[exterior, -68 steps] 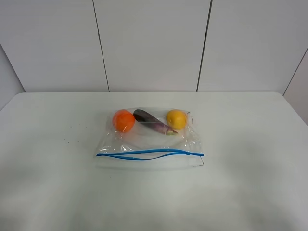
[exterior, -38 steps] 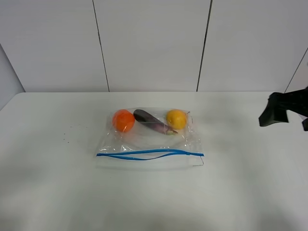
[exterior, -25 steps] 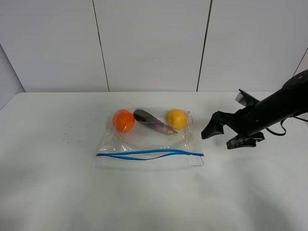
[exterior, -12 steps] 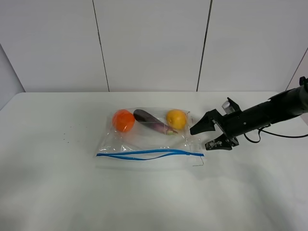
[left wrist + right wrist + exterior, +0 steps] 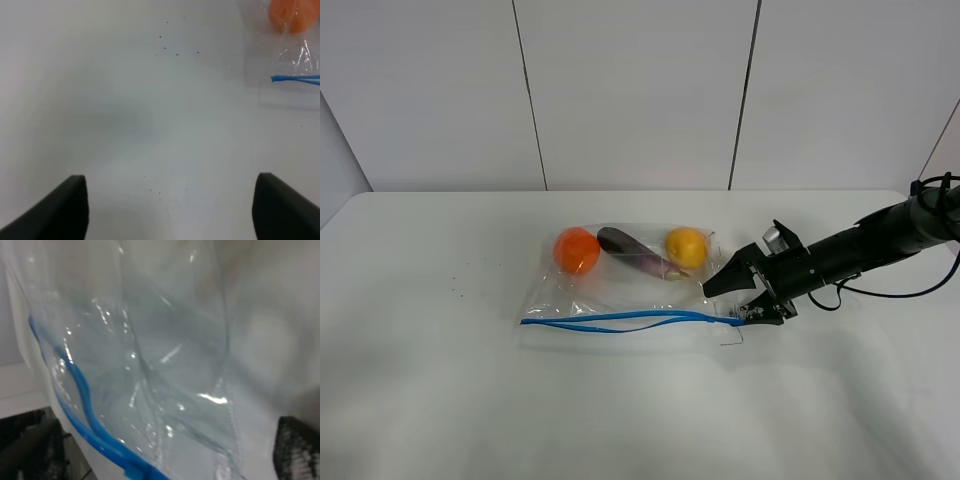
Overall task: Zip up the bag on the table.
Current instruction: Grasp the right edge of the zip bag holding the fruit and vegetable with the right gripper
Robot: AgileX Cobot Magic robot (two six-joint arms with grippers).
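The clear bag lies flat in the middle of the white table, holding an orange fruit, a purple eggplant and a yellow fruit. Its blue zipper strip runs along the near edge and gapes in the middle. My right gripper lies low at the bag's right end, open, its fingers either side of that corner. The right wrist view shows crinkled plastic and the blue strip between the fingertips. My left gripper is open over bare table, with the bag's left corner ahead.
A few tiny dark specks mark the table left of the bag, also seen as specks in the left wrist view. The right arm's cable trails toward the table's right edge. A white panelled wall stands behind.
My right arm has come in from the right edge, moving left and down until its fingers reach the bag's right end. The bag has stayed put.
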